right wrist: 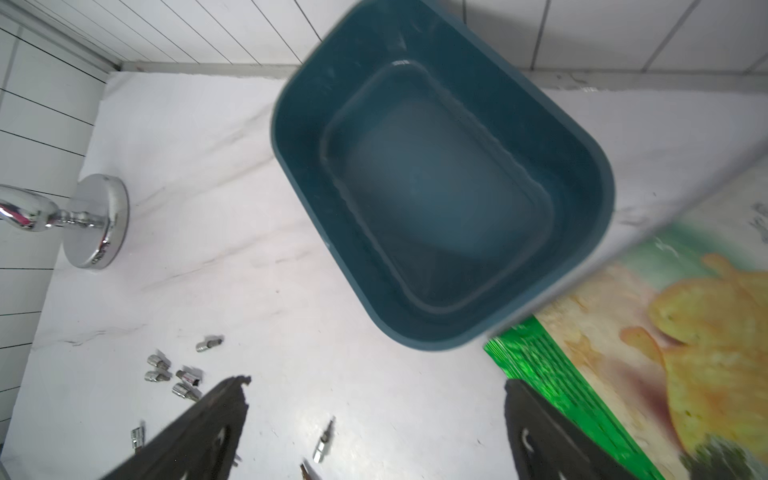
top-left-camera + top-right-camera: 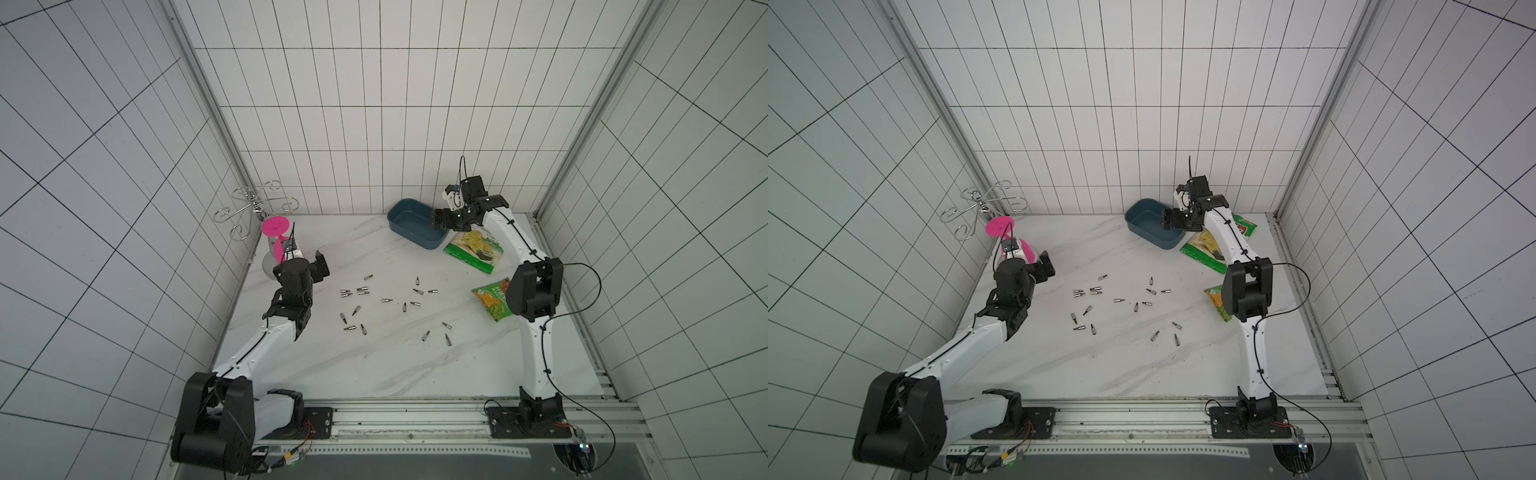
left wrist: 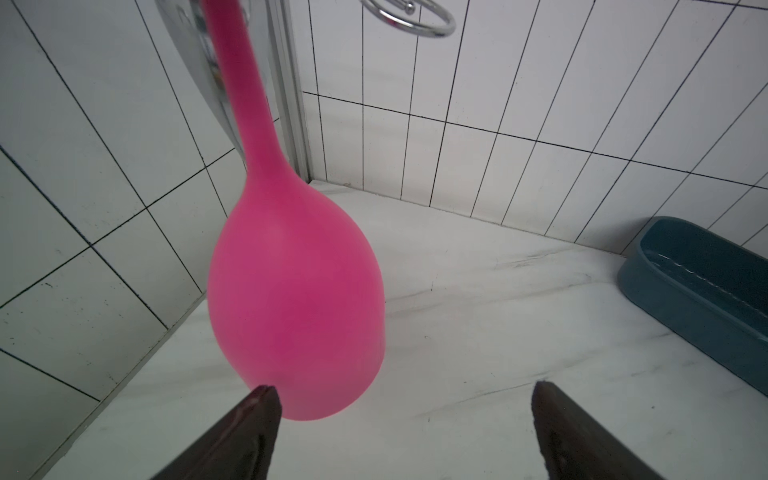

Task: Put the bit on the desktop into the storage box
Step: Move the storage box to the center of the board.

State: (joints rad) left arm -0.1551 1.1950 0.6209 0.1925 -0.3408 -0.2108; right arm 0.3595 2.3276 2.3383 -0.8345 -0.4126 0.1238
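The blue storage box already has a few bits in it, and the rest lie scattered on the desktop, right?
Not quite. The storage box is empty, as the right wrist view shows. The bits all lie scattered on the desktop.

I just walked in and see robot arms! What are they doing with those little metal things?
This robot is meant to move the small metal bits from the desktop into the blue storage box. Right now the bits lie scattered on the desktop and the box is empty. The right gripper hangs open by the box, holding nothing. The left gripper is open too, beside a pink goblet, holding nothing.
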